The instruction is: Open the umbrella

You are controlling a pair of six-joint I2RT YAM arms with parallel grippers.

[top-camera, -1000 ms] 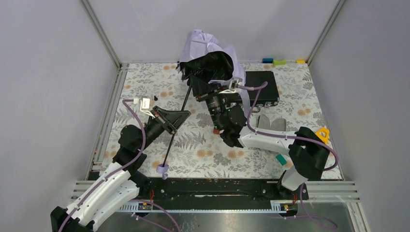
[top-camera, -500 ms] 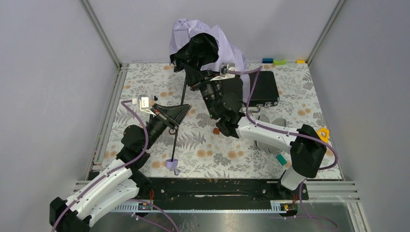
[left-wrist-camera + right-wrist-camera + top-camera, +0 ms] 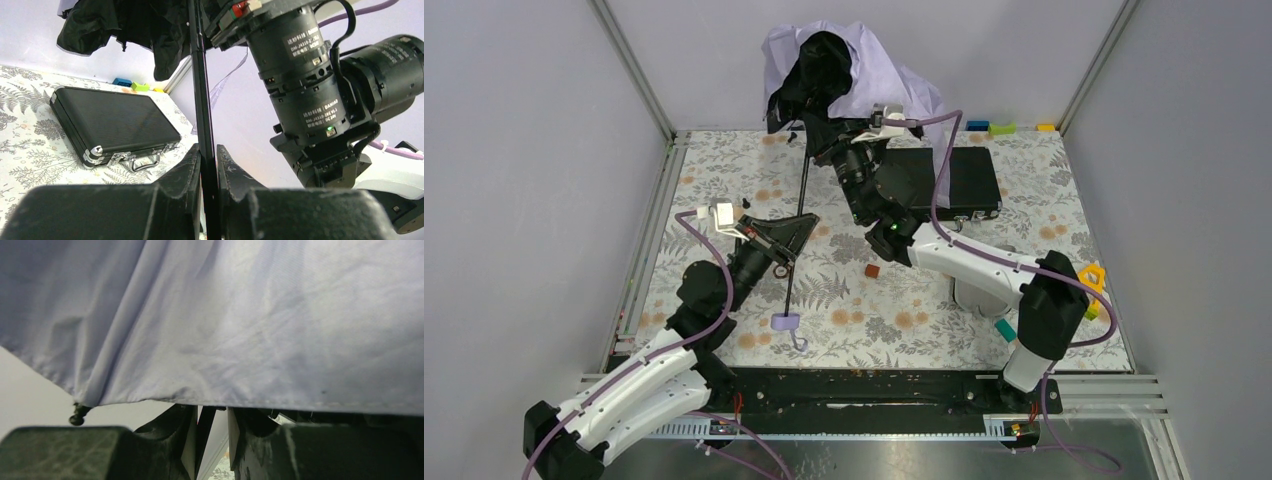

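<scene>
Midway, umbrella (image 3: 819,80) hung upper centre, canopy (image 3: 879,85) bunched, not spread. Clenched on shaft (image 3: 201,110) mid-frame: left gripper (image 3: 207,165); right gripper (image 3: 210,427) straddled shaft under canopy, grip unclear. Spreading canopy fully apparently remained.

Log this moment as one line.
task: open umbrella | left gripper: clamps shaft | right gripper: grips under canopy | canopy: not spread
</scene>
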